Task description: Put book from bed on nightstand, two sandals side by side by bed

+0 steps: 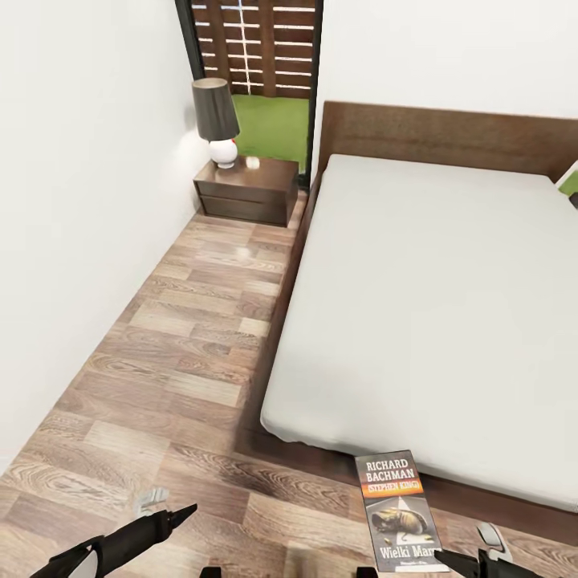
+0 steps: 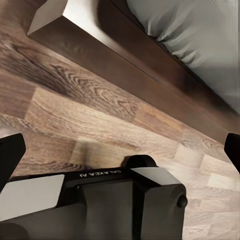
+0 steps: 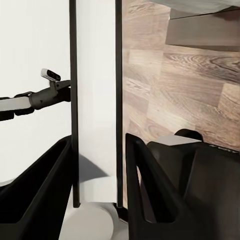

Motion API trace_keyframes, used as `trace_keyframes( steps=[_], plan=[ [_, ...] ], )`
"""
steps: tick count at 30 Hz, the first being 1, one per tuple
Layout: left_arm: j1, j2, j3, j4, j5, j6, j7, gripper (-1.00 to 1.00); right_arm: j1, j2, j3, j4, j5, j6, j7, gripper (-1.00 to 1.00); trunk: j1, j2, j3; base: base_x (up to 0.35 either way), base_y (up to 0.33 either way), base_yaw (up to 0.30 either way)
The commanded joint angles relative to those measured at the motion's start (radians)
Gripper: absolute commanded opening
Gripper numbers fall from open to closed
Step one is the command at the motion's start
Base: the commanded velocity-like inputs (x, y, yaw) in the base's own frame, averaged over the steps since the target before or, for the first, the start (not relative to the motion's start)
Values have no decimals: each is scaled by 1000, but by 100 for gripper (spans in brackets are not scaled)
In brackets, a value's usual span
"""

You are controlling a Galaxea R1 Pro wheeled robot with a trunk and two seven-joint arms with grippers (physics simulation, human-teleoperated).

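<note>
Book (image 1: 399,511): pinched edge-on in right gripper (image 3: 97,175) | nightstand (image 1: 246,191): bare of book | left gripper (image 2: 120,150): spread, empty | sandals: unplaced

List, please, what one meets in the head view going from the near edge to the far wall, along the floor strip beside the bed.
Left pincer → wood-plank floor → nightstand → lamp → window.
</note>
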Motion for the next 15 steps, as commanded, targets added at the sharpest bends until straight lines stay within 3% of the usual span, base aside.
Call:
trace_keyframes(
  steps=[1,15],
  plan=[
    [0,0,8,0,-4,4,-5,100,0,0,1,0,-3,8,4,-100,-4,7,3,0,0,0],
    [0,-13,8,27,-7,4,-2,100,0,0,1,0,-3,7,4,-100,-57,105,46,0,0,0]
  ],
)
